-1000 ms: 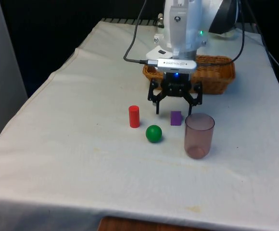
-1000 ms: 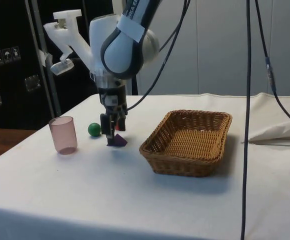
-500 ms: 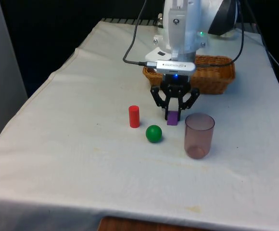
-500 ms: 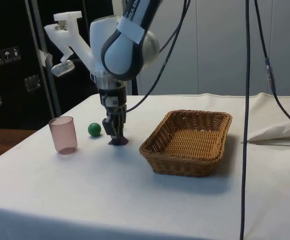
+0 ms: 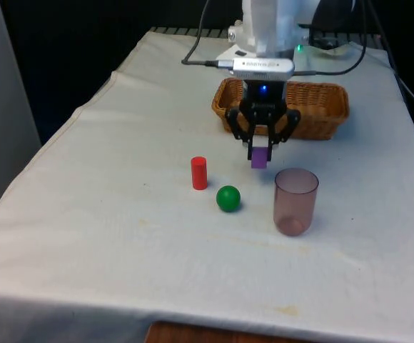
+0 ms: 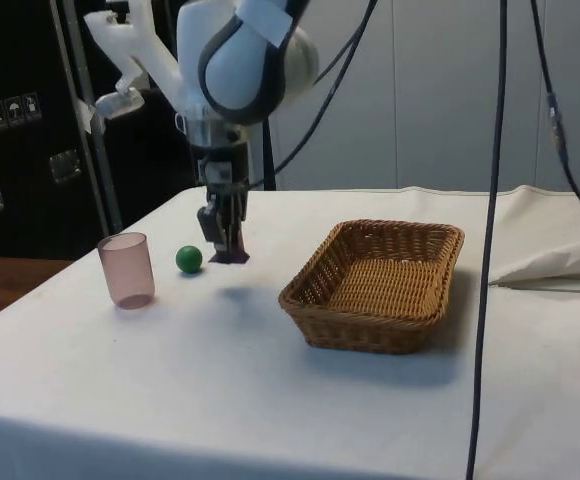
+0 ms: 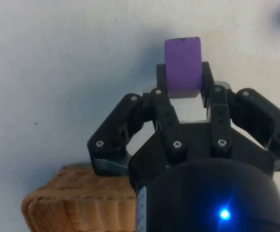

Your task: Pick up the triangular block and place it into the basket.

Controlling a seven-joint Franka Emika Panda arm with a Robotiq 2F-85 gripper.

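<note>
My pincer (image 5: pixel 259 151) is closed on the purple triangular block (image 5: pixel 259 158), one finger pressed to each flat side, as the wrist view confirms (image 7: pixel 183 64). The block hangs clear of the white cloth (image 5: pixel 121 236); in the side view it sits between my fingertips (image 6: pixel 228 252) with a shadow on the cloth beneath it, which I take as proof of clearance. The grip is taken on the upper part of the block (its lower end projects below my fingertips), a hold that leaves the bottom free to drop cleanly on release.

The wicker basket (image 5: pixel 328 107) stands behind my pincer, towards my base, its rim (image 7: pixel 77 193) also showing at the wrist. Its walls are low, so in my judgement only a modest lift is required before carrying the block over it.

Other items near my pincer: a green ball (image 5: pixel 228 198) and a red cylinder (image 5: pixel 199 173) just ahead and to one side, and a translucent pink cup (image 5: pixel 295 201) ahead on the other side. All three stand apart from the block, and none lies between my pincer and the basket.
</note>
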